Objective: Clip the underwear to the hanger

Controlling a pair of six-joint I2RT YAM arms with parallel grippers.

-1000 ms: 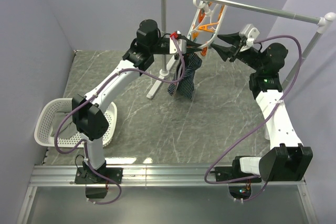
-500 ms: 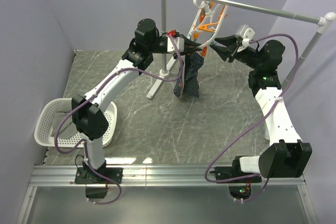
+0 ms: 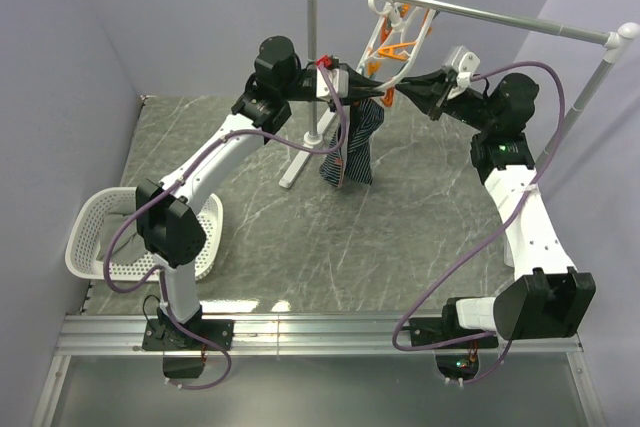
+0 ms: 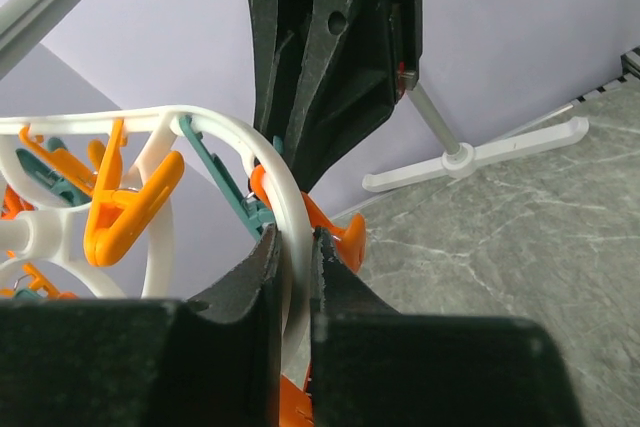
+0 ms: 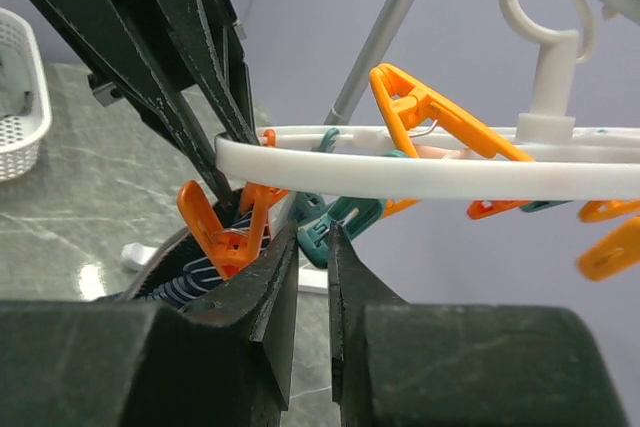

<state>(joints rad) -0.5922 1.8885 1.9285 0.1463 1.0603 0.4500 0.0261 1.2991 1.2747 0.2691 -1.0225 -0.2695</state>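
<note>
The underwear (image 3: 352,147) hangs at 6 o'clock below the hanger (image 5: 420,169), beside an orange peg (image 5: 225,232). The left gripper (image 4: 295,272), reaching from 9 o'clock, pinches the white rim, probably to steady it. The right gripper (image 5: 312,247), from 3 o'clock, has its jaws nearly together and seemingly on a green peg.

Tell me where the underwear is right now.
In the top view the underwear hangs under the lower end of the hanger, below the left claw, just right of the rail stand post.
</note>
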